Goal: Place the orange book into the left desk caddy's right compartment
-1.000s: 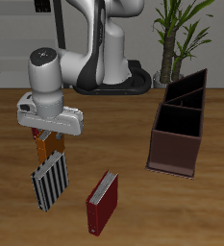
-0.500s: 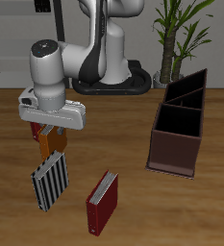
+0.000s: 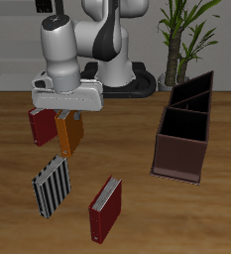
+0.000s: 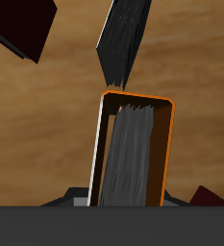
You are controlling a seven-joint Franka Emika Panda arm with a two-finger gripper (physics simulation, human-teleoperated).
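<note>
My gripper (image 3: 67, 121) is shut on the orange book (image 3: 70, 133) and holds it upright in the air above the table. In the wrist view the orange book (image 4: 133, 149) fills the middle, with pale page edges between its covers. The left desk caddy (image 3: 184, 126) is the dark reddish-brown open-top box with dividers, well off to the side of the gripper. Its large square compartment is the slot nearest the table's front edge.
A black-and-white striped book (image 3: 53, 185) lies below the gripper, also in the wrist view (image 4: 123, 38). A dark red book (image 3: 105, 209) lies near the front edge. Another dark red book (image 3: 40, 125) stands behind the gripper. A potted plant (image 3: 182, 30) stands at the back.
The gripper has lifted the orange book off the table and moved it toward the caddy, away from the striped book. A dark red book behind it has come into view.
</note>
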